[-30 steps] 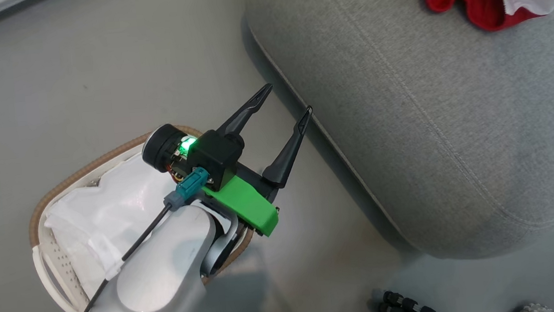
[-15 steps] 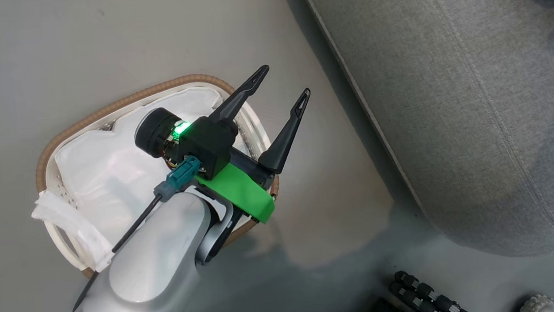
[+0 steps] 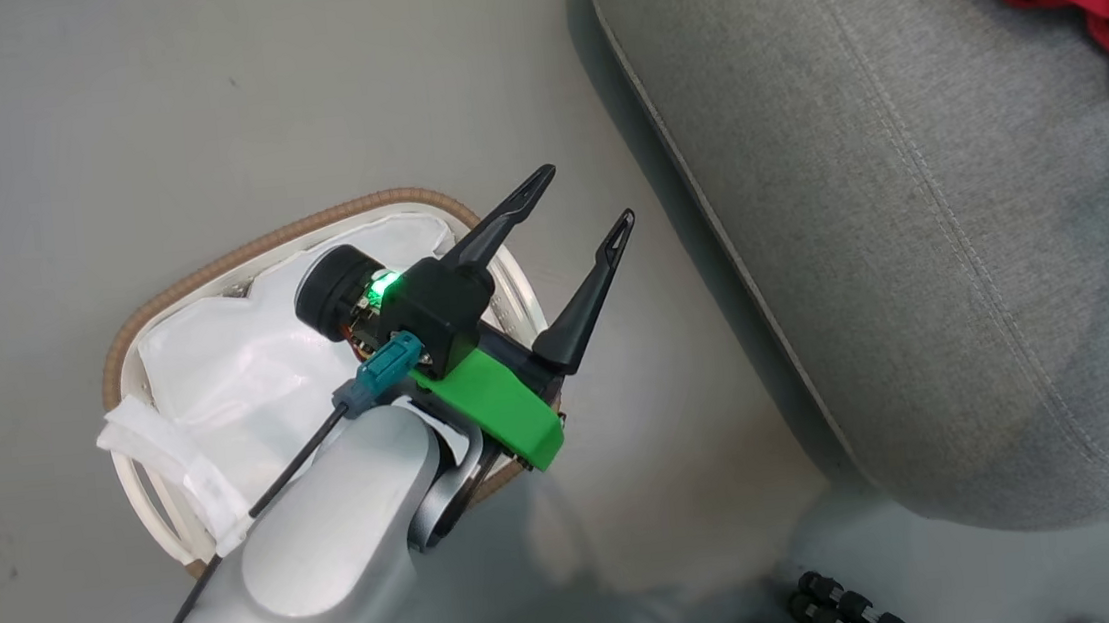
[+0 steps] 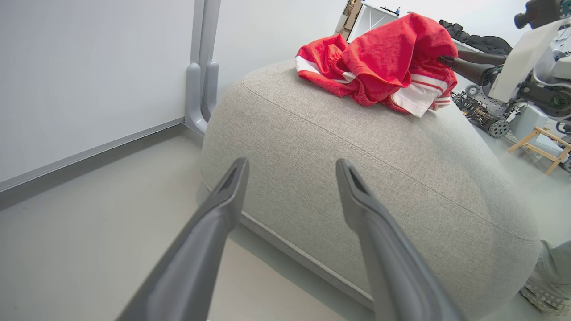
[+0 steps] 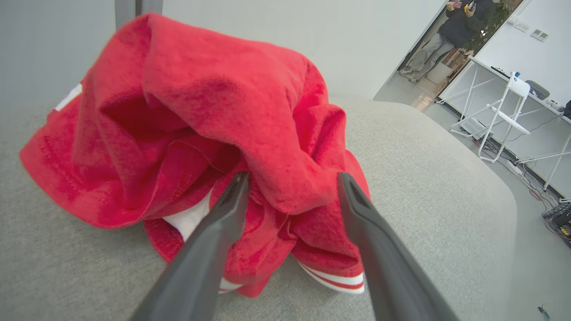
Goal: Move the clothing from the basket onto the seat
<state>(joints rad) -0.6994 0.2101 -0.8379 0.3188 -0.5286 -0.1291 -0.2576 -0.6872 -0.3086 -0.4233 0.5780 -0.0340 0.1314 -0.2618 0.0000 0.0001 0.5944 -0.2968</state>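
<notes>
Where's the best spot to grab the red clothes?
Probably the tall bunched fold at the top of the clothing, coming from above: it stands up off the seat, while the edges lie flat against it.

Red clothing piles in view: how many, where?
1. The clothing is bunched on the seat, with the right gripper open at it. The basket shows white liner, but the left gripper and its arm cover part, so something may be hidden.

A person in a dark top is standing at a far doorway as a white folding chair is sitting on the grey floor.
</notes>
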